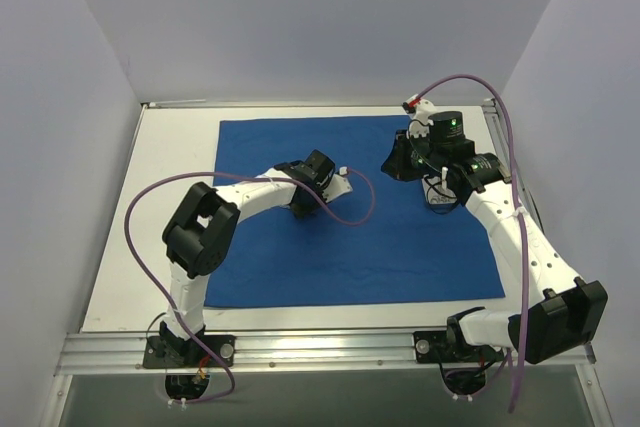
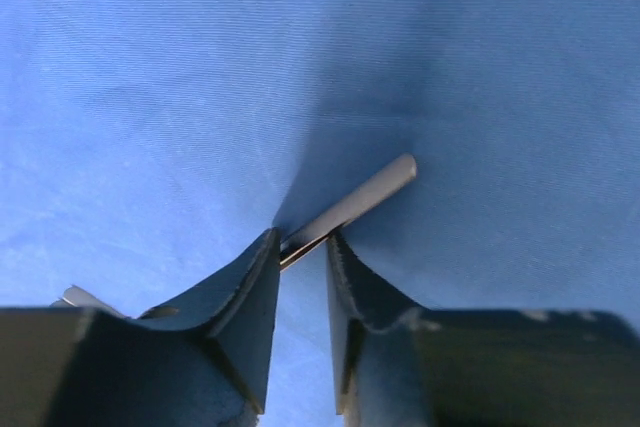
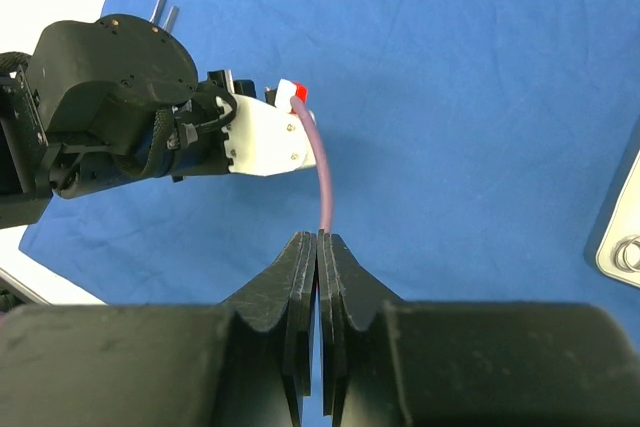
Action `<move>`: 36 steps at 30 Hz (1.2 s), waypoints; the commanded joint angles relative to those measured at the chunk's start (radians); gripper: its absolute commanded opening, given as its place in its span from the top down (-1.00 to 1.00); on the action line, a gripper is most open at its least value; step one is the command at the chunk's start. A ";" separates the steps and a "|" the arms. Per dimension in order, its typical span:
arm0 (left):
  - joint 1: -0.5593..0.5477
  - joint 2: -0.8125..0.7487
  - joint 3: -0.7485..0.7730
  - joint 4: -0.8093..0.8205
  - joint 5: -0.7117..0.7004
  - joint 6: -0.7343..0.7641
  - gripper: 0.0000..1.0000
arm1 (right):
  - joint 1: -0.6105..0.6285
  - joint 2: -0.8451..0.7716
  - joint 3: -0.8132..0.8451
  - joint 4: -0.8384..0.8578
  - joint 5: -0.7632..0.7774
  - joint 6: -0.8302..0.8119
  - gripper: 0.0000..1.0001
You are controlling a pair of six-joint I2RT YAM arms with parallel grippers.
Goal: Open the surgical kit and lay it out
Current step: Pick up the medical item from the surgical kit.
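While the left gripper (image 2: 303, 242) straddles a thin silver instrument (image 2: 365, 192), jaws drawn narrow with a sliver of gap showing, I can't tell whether they truly bite it. First worry: that slim, smooth shaft, caught near one end, could swivel or slip free on a lift. Second: the fingertips (image 2: 262, 257) sit low on the blue cloth (image 2: 150, 97) and could nip fabric and ruck the sheet. Further out, the right gripper (image 3: 318, 242) is closed on nothing, with the left arm's purple cable (image 3: 326, 177) just ahead of it, a snag hazard. The cloth lies spread flat, lightly creased, over the table's (image 1: 175, 147) middle and right, a bare strip along its left edge.
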 commanded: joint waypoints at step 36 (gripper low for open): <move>0.196 0.013 0.535 -0.492 -0.124 -0.379 0.95 | -0.004 0.020 0.010 0.053 -0.044 0.012 0.95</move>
